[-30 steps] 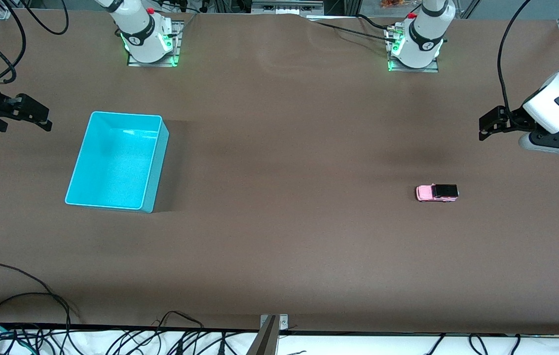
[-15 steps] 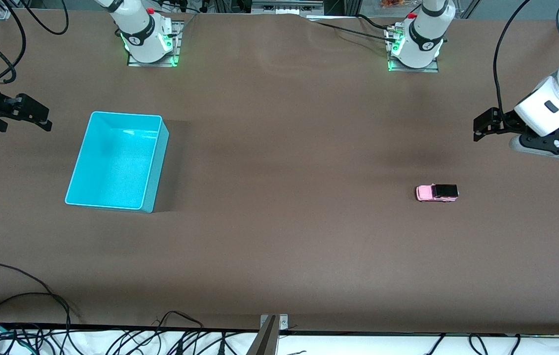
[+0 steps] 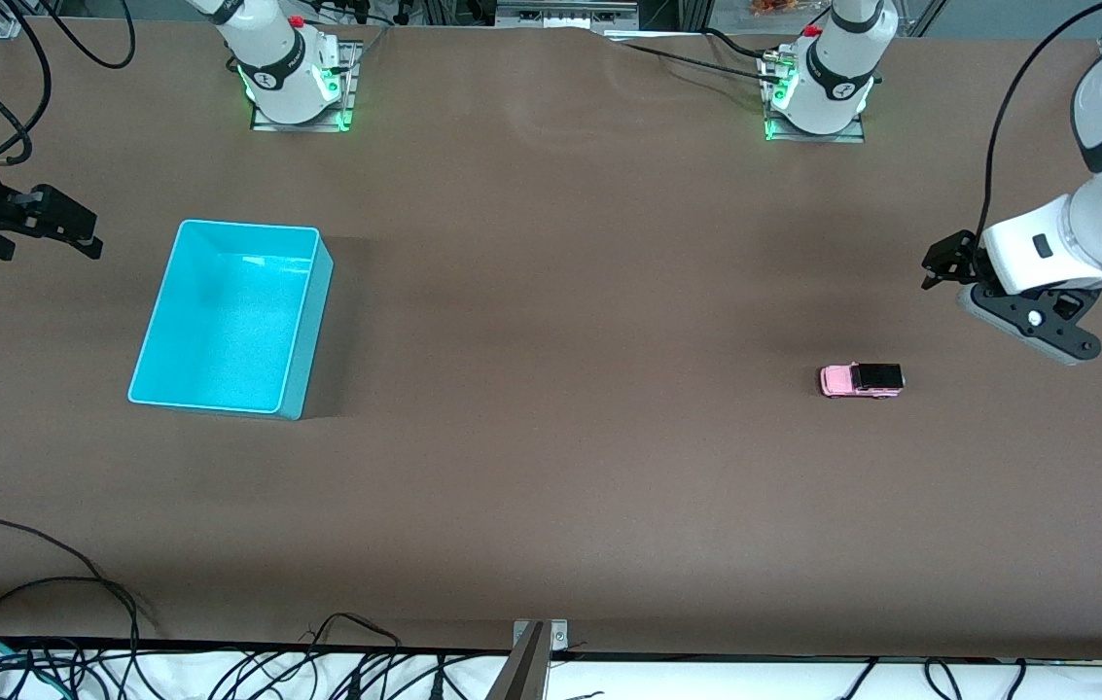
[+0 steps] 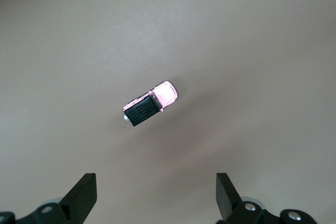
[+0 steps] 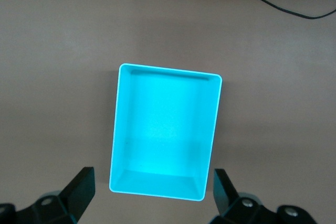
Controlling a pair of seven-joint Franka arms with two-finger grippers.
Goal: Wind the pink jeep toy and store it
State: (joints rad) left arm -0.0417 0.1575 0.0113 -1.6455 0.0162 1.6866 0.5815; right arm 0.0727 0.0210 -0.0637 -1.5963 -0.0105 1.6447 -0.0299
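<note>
Pink jeep toy — one item, small and boxy, light-pink body with black roof and rear section. It is set on its wheels on the bare brown desk toward the left arm's end, with nothing touching it; being in the open, it can be approached from above, and its short body leaves little room for a grip across the flanks.

Left gripper — held in the air over bare desk near the toy, not over it and well apart from contact. Its fingers are spread wide and nothing is between them. In the left wrist view the toy is seen lying ahead of the fingertips at a slant, so a turn of the wrist is judged necessary before closing.

Cyan bin — empty, placed upright toward the right arm's end, well apart from the toy; it is taken for the storage place.

Right gripper — waiting beside the bin at the desk's edge, spread wide and empty, the bin being framed in its wrist view.

Winding and storing are judged not yet begun.
</note>
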